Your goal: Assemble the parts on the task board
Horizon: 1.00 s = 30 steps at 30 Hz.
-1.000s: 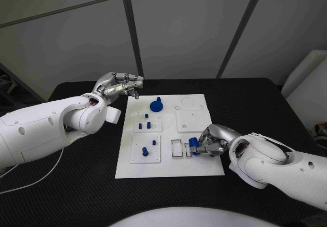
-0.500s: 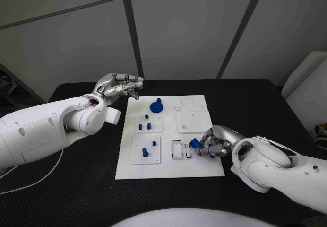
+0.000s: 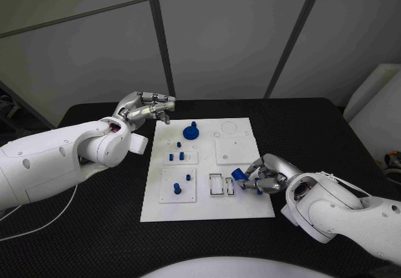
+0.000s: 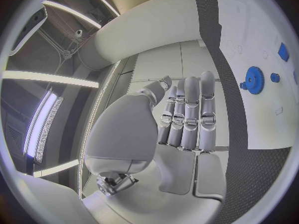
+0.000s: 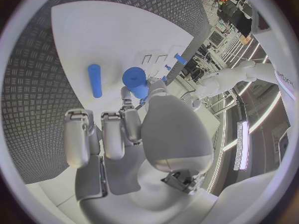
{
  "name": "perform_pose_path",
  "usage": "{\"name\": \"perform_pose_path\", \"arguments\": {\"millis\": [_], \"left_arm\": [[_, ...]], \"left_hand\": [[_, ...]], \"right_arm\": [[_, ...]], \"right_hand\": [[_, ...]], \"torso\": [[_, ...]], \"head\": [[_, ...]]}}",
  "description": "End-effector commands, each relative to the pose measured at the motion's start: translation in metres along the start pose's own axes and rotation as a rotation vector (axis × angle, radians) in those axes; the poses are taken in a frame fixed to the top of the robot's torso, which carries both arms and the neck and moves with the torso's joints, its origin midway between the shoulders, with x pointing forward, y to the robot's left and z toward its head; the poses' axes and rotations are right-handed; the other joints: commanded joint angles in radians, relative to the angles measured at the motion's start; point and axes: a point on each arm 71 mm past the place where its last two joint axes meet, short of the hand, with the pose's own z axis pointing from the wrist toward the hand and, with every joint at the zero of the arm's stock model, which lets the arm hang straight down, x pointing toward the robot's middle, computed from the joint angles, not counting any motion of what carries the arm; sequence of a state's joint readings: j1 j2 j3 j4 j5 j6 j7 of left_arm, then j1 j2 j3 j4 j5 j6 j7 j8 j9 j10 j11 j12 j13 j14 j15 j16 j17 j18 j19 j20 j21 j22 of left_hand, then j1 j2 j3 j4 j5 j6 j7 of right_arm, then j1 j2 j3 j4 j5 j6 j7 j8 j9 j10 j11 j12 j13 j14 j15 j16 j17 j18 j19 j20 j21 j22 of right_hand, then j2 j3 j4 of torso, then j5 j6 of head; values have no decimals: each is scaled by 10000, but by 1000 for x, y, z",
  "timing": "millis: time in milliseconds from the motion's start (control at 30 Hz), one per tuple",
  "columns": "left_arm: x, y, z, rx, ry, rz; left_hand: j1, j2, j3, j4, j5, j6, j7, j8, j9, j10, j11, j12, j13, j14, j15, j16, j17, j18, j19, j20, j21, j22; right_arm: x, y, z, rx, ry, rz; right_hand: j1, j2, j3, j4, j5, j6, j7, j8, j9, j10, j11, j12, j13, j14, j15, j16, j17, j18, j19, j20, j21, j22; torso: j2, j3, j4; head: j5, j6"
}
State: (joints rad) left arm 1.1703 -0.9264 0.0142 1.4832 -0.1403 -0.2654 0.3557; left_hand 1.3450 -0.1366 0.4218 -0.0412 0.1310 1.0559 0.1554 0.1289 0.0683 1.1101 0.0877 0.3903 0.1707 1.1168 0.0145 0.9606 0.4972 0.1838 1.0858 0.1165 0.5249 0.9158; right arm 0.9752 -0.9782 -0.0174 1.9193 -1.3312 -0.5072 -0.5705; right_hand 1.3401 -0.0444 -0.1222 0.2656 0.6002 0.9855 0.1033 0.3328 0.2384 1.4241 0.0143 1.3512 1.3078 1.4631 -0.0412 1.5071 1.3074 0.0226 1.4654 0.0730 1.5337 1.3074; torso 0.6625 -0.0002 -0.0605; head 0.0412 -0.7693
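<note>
A blue part [image 3: 239, 174] is gripped by the right hand [image 3: 261, 176] over the board [image 3: 207, 202], at about four o'clock from the board's centre. In the right wrist view the part [image 5: 135, 81] is seen pinched at the fingertips [image 5: 129, 95], with the other fingers [image 5: 77, 134] curled beside it; a blue peg [image 5: 94, 79] lies loose on the board just beyond them. The pinched part appears to be a short cylinder, though its lower end is hidden. The left hand [image 3: 147, 106] is held off the board's eleven o'clock corner, fingers [image 4: 190, 115] straight and side by side, nothing gripped. A blue gear [image 3: 191, 132] stands at twelve o'clock on the board.
</note>
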Motion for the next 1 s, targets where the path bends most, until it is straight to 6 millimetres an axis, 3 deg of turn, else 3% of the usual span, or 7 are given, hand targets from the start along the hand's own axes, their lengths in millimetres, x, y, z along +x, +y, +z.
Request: {"name": "perform_pose_path", "arguments": {"millis": [33,533,633,1000], "left_arm": [[1,-1,0,62,93,-67],[3,-1,1,67,140,-87],[3,-1,1,68,147,-90],[3,-1,0,64,141,-87]], "left_hand": [[-10,94,-60,4,4,-41,45,37,-8,-81,-22,59,16,-43,17,-47,-12,-21,-20,11,-65,-12],[-6,96,-65,2,5,-46,47,38,-8,-89,-20,65,18,-44,16,-46,-18,-20,-18,11,-73,-17],[-6,96,-65,2,5,-46,47,38,-8,-89,-20,65,18,-44,16,-46,-18,-20,-18,11,-73,-17],[-6,96,-65,2,5,-46,47,38,-8,-89,-20,65,18,-44,16,-46,-18,-20,-18,11,-73,-17]], "right_arm": [[-3,4,-1,-195,-462,733],[22,28,13,-636,925,475],[27,33,16,-685,1274,333],[33,36,21,-511,1591,127]], "right_hand": [[5,65,1,82,51,201,-97,35,37,63,13,46,460,840,-71,77,1474,-114,734,-65,67,2306],[-452,109,-226,239,-200,295,-108,-21,41,72,9,-8,455,838,-78,76,1472,-113,732,-78,65,2306],[-608,147,-302,240,-292,359,-127,-11,60,81,-2,-12,466,837,-84,73,1468,-113,729,-80,62,2304],[-1009,270,-502,248,-427,566,-212,57,162,95,-67,-48,477,835,-134,66,1460,-111,726,-116,58,2304]], "torso": [[12,2,6],[16,-14,39],[16,-1,23],[8,-13,3]], "head": [[0,-2],[25,-27],[62,-49],[115,-84]]}}
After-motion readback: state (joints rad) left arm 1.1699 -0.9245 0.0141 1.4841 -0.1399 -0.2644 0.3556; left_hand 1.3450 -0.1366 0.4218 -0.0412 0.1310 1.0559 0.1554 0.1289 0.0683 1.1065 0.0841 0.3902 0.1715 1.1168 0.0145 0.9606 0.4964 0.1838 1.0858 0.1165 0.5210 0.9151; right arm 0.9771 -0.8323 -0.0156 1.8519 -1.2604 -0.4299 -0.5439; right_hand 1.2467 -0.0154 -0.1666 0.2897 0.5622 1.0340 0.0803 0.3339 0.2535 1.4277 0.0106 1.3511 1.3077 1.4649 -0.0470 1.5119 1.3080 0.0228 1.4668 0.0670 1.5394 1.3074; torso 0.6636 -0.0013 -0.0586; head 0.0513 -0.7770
